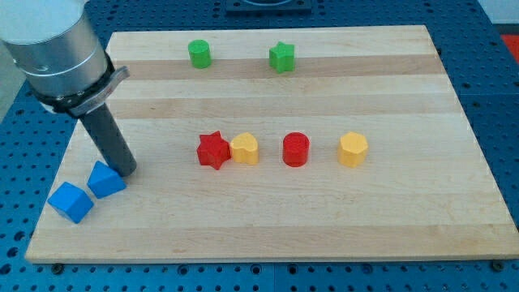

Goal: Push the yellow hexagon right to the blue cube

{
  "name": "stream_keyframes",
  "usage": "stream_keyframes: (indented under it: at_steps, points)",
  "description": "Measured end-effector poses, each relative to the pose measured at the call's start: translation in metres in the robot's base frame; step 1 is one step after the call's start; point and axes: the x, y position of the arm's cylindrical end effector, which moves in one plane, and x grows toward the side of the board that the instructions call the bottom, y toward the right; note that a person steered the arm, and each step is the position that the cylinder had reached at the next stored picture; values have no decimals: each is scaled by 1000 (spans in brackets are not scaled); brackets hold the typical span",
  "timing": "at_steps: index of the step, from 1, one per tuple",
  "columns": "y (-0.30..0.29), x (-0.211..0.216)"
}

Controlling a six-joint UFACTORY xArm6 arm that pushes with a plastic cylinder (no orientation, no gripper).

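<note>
The yellow hexagon (353, 150) lies right of the board's middle. Two blue blocks lie at the view's lower left: a blue cube (70, 201) near the board's edge and a second blue block (106, 179) just up and right of it. My tip (126, 171) rests on the board right beside that second blue block, at its upper right side, far left of the yellow hexagon. The dark rod rises up and left to the grey arm body (53, 45).
In a row with the hexagon lie a red star (213, 151), a yellow block (244, 149) touching it, and a red cylinder (296, 150). A green cylinder (199, 53) and a green star (282, 57) sit near the board's top edge (268, 31).
</note>
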Motion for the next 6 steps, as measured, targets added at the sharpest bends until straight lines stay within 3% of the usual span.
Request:
stream_keyframes:
  at_steps: [4,6]
  points:
    - [-9,20]
    - [146,31]
